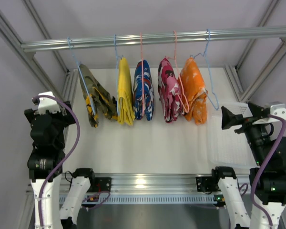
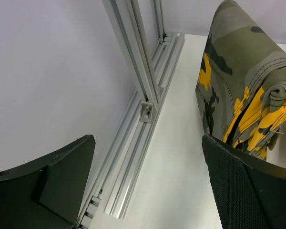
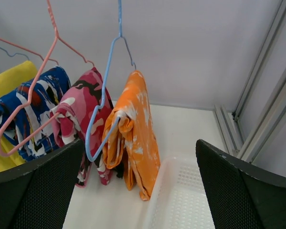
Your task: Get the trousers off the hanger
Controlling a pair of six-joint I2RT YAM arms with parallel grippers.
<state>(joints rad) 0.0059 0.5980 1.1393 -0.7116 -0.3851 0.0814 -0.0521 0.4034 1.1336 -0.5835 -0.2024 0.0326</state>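
Note:
Several folded trousers hang from a metal rail (image 1: 157, 38). Orange trousers (image 1: 194, 90) hang on a light-blue wire hanger (image 1: 210, 81) at the right end; they show in the right wrist view (image 3: 139, 124) with that hanger (image 3: 102, 105). Camouflage trousers (image 1: 96, 98) hang on another light-blue hanger (image 1: 81, 71) at the left end and show in the left wrist view (image 2: 238, 81). My left gripper (image 1: 62, 119) is open and empty (image 2: 148, 148), left of the camouflage pair. My right gripper (image 1: 231, 118) is open and empty (image 3: 139, 148), right of the orange pair.
Yellow trousers (image 1: 125, 90) hang on a third light-blue hanger. Blue patterned trousers (image 1: 144, 90) and pink camouflage trousers (image 1: 169, 90) hang on pink hangers. A white perforated basket (image 1: 229, 143) sits on the table at the right. Aluminium frame posts (image 2: 143, 86) stand at both sides.

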